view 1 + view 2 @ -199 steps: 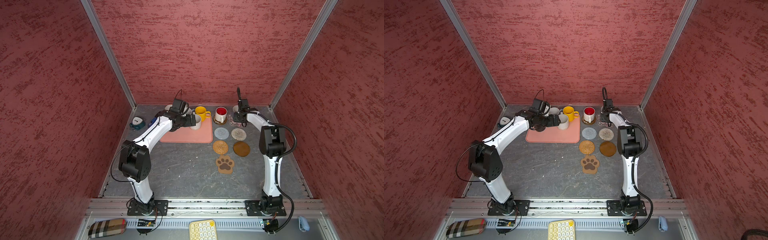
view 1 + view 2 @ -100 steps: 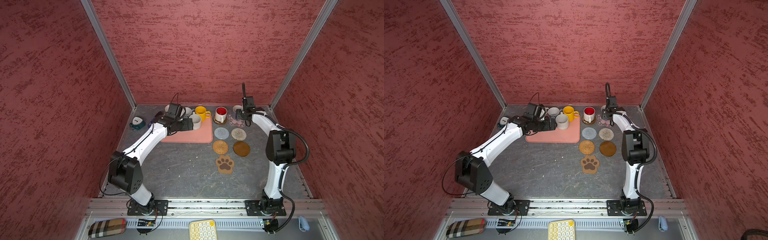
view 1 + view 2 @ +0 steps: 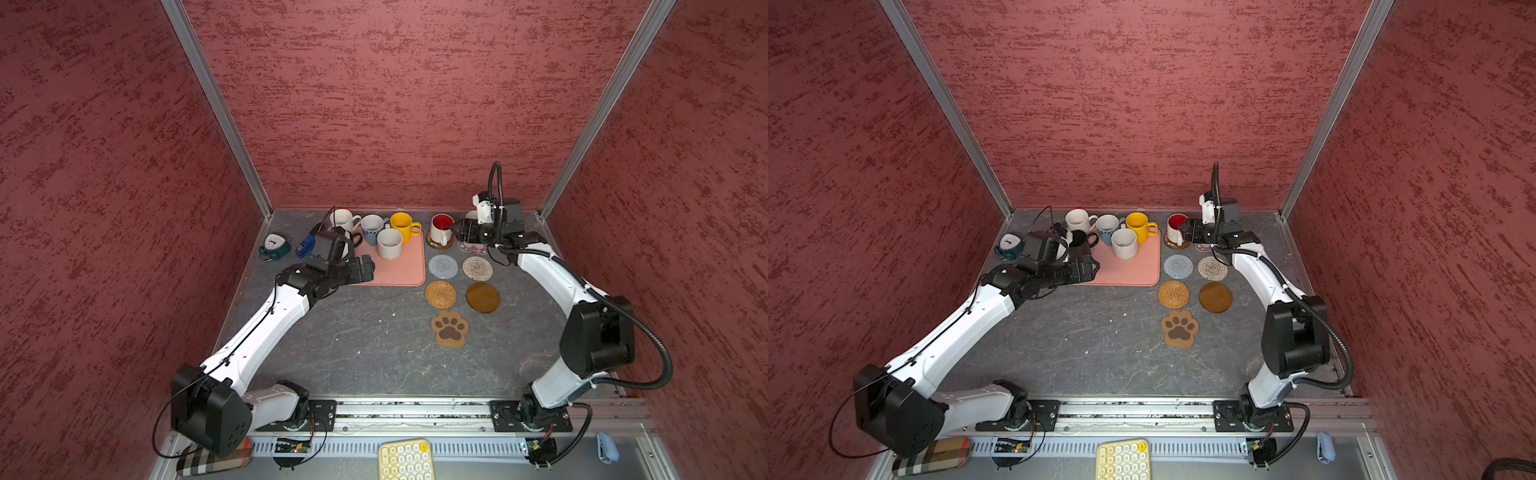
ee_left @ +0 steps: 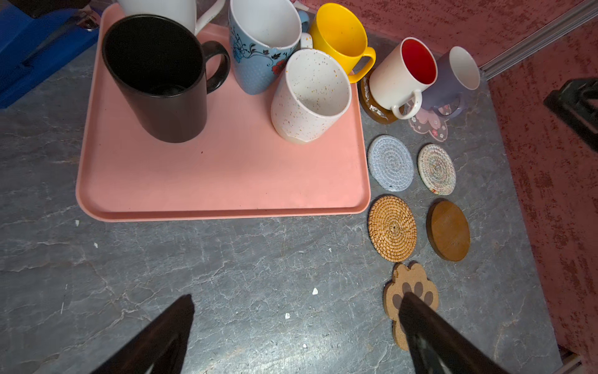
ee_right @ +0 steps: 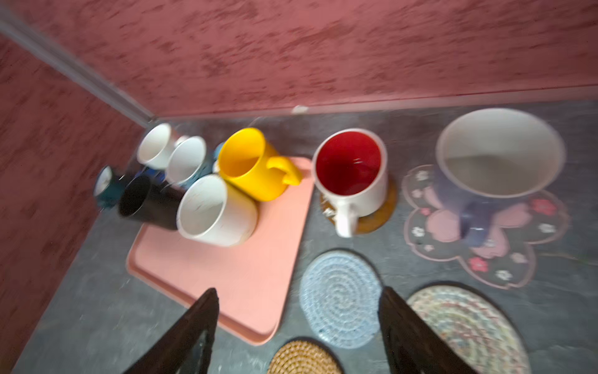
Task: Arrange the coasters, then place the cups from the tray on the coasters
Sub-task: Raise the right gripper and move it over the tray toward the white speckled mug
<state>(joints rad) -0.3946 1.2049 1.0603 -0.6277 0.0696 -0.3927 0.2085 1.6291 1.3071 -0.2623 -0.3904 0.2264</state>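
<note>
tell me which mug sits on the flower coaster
The lavender mug. It alone stands on the pink flower coaster; its neighbour, the red-inside mug, stands on a brown disc instead.

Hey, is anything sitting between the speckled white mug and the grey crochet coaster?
Nothing visible does. Only the low rim of the tray and bare table separate the speckled white mug from the grey crochet coaster beside it.

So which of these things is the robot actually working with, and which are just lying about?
Job: pink tray, seven mugs, seven coasters.
Lying about: small clock, blue object beside it, yellow keypad, plaid pouch.
</note>
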